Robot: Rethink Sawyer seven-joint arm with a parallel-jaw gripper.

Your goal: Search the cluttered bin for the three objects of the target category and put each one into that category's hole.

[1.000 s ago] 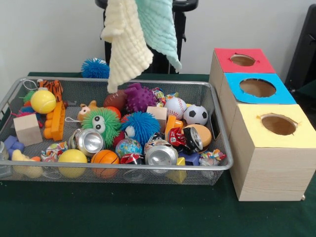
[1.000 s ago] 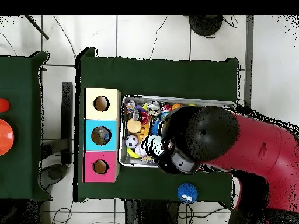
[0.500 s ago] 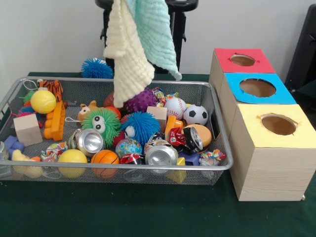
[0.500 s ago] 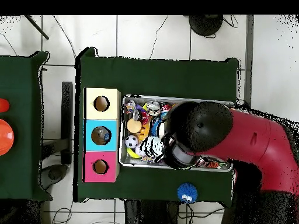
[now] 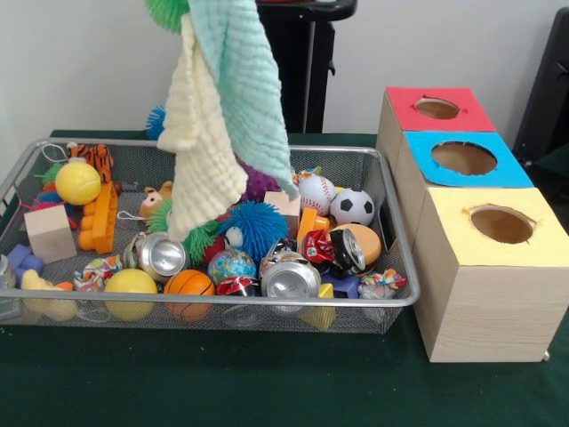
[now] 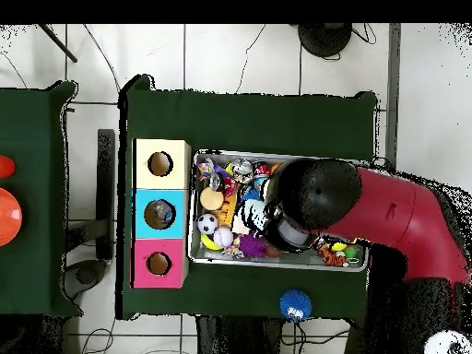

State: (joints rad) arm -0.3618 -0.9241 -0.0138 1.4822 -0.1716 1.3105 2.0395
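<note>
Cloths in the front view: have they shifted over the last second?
Yes. The hanging cloths swung left and lower against the bin, now covering the green toy and part of the purple ball.

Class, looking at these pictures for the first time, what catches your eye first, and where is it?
Two knitted cloths, one cream and one mint green, hang from the top of the front view over the wire mesh bin crammed with toys. To the right, three wooden boxes stand in a row with red, blue and yellow holed tops.
</note>
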